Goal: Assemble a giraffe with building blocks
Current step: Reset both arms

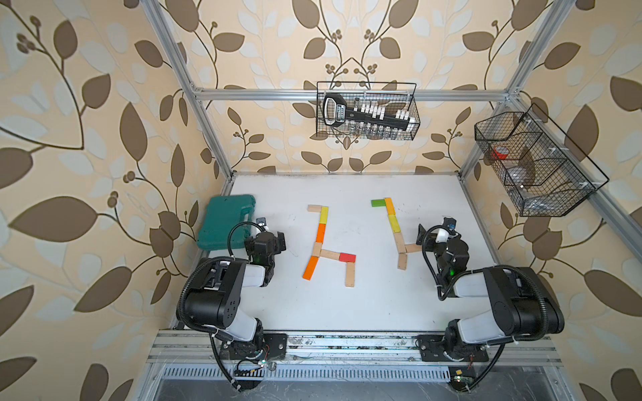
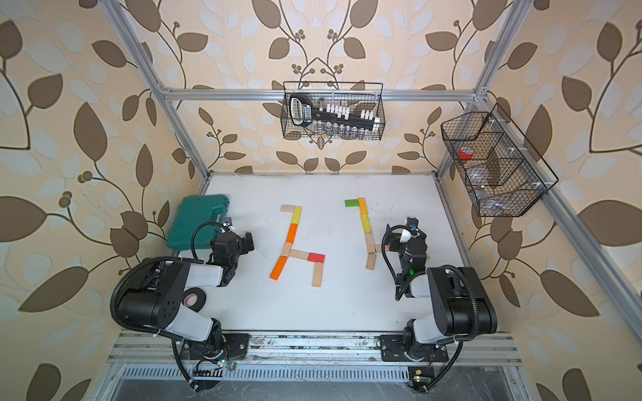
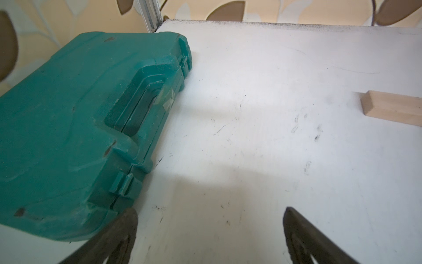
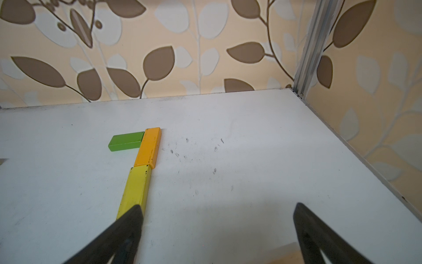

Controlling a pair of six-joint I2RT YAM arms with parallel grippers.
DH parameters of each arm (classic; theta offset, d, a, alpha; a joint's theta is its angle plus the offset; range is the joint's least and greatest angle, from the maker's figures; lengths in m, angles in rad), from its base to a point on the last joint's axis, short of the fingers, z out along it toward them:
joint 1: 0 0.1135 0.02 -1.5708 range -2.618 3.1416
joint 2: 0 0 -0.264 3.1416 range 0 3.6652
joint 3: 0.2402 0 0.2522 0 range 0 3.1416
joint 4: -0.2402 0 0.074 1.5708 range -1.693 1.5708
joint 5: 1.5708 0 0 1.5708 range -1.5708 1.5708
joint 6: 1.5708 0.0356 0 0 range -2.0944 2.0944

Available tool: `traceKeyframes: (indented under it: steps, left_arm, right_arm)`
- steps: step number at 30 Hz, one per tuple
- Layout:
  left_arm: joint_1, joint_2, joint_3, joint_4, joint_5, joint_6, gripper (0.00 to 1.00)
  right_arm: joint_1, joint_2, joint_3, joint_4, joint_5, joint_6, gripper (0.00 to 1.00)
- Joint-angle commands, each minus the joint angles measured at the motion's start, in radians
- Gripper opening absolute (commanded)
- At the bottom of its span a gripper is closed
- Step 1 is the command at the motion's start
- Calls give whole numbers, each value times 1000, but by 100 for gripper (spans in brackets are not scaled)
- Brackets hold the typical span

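the building blocks [image 1: 320,232] were laid flat on the white table [image 1: 347,305] as two giraffe outlines, well apart. the outline nearer the left arm was seen with head, neck, body and two legs. the one nearer the right arm showed a green plank [image 4: 125,142], an orange plank [image 4: 148,146], a yellow plank [image 4: 135,189] and beige pieces, with its rear hidden under the right gripper [image 4: 218,205]. both claws were spread wide and nothing was held. the left gripper [image 3: 210,211] was poised over bare table beside the green case [image 3: 68,125]. the main risk was judged to lie with the right claw: one finger was seen well above the table, to the right of the yellow plank, so the neck could be nudged out of line if the claw were lowered and swung sideways. neighbouring planks could be shoved too, since nothing was seen to fasten them.
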Motion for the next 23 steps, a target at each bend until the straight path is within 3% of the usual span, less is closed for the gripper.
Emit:
traceKeyframes:
  steps: [1, 23]
  left_arm:
    - [8, -26, 13, 29, 13, -6, 99]
    - [8, -27, 12, 28, 13, -7, 99]
  right_arm:
    - [-1, 4, -10, 22, -15, 1, 99]
    - [6, 5, -7, 18, -52, -21, 99]
